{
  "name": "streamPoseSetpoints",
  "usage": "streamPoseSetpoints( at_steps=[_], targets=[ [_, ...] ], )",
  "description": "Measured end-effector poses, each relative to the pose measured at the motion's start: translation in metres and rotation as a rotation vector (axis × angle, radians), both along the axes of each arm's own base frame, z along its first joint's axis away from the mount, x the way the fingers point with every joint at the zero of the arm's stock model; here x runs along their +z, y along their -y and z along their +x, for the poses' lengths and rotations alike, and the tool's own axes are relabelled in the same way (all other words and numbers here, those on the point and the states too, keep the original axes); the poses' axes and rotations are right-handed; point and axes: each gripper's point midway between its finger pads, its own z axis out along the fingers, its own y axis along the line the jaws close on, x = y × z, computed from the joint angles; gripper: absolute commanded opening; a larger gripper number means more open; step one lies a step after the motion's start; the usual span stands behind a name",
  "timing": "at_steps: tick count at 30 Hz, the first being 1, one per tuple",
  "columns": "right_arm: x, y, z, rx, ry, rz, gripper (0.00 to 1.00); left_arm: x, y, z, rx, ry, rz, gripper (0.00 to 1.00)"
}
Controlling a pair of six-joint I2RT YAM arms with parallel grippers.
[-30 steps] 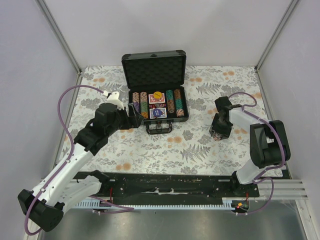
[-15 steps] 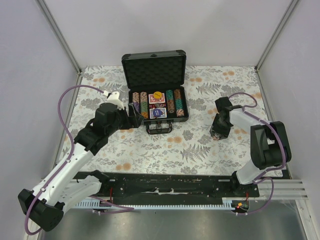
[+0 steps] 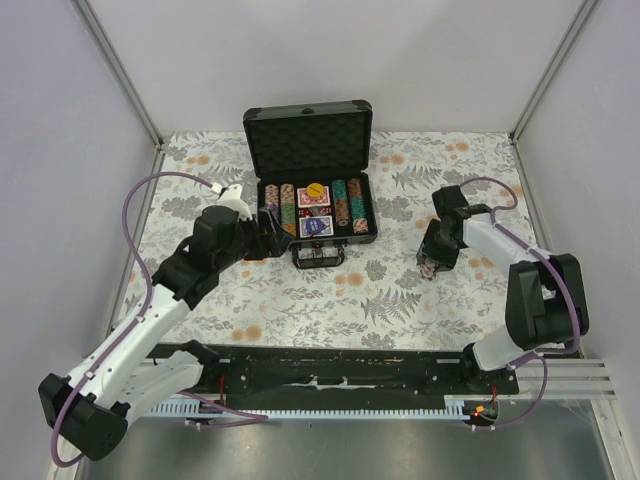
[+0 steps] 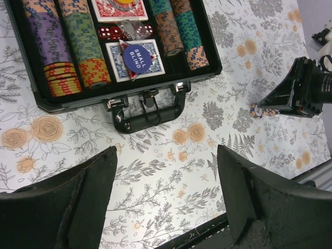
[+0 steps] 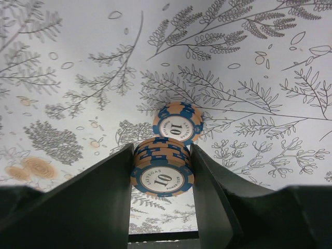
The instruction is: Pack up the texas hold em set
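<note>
Briefcase (image 3: 308, 140): open, lid upright, far centre of floral tabletop (image 3: 390, 300). It holds rows of poker chips (image 4: 54, 44), card decks (image 4: 150, 61) and red dice (image 4: 110, 32).
Left gripper (image 4: 166, 154): jaws spread, empty, near-left of the case.
Right gripper (image 3: 432, 262): right of the case, jaws pinching an orange-and-blue chip stack (image 5: 162, 171). One matching loose chip (image 5: 178, 122) lies flat on the tabletop just beyond.

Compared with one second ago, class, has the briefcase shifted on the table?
No. The briefcase has not moved: its handle lies over the same leaves of the flowered tablecloth as before.
</note>
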Motion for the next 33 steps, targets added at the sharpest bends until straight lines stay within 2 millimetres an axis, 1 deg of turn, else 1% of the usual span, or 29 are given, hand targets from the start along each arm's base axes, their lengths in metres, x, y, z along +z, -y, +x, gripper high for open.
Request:
streamPoseSetpoints(
  at_steps=[3, 7, 9, 12, 14, 17, 21, 23, 25, 27, 33],
  targets=[
    [0.013, -0.003, 0.007, 0.003, 0.031, 0.017, 0.10, -0.003, 0.005, -0.001, -0.015, -0.015, -0.018, 0.83],
    [0.025, -0.009, 0.009, 0.002, 0.049, 0.051, 0.09, -0.006, 0.015, 0.001, -0.040, -0.033, -0.055, 0.84],
    [0.029, -0.012, 0.010, -0.008, 0.054, 0.070, 0.09, -0.011, 0.024, 0.002, -0.061, -0.046, -0.090, 0.84],
    [0.032, -0.019, 0.011, -0.037, 0.059, 0.100, 0.09, -0.023, 0.039, 0.003, -0.091, -0.078, -0.145, 0.84],
    [0.035, -0.024, 0.012, -0.062, 0.064, 0.121, 0.09, -0.034, 0.054, 0.002, -0.117, -0.102, -0.175, 0.84],
    [0.039, -0.035, 0.014, -0.095, 0.077, 0.153, 0.09, -0.048, 0.083, -0.005, -0.179, -0.132, -0.204, 0.84],
    [0.042, -0.058, 0.014, -0.135, 0.080, 0.204, 0.08, -0.063, 0.125, -0.013, -0.270, -0.142, -0.232, 0.84],
    [0.044, -0.072, 0.013, -0.157, 0.077, 0.239, 0.08, -0.067, 0.140, -0.013, -0.299, -0.133, -0.247, 0.84],
    [0.047, -0.084, 0.010, -0.172, 0.066, 0.267, 0.08, -0.071, 0.153, -0.011, -0.318, -0.114, -0.266, 0.84],
    [0.050, -0.092, 0.008, -0.183, 0.057, 0.285, 0.08, -0.074, 0.161, -0.008, -0.329, -0.093, -0.286, 0.84],
    [0.066, -0.111, 0.016, -0.229, 0.060, 0.332, 0.07, -0.084, 0.187, -0.007, -0.376, -0.041, -0.336, 0.84]
  ],
)
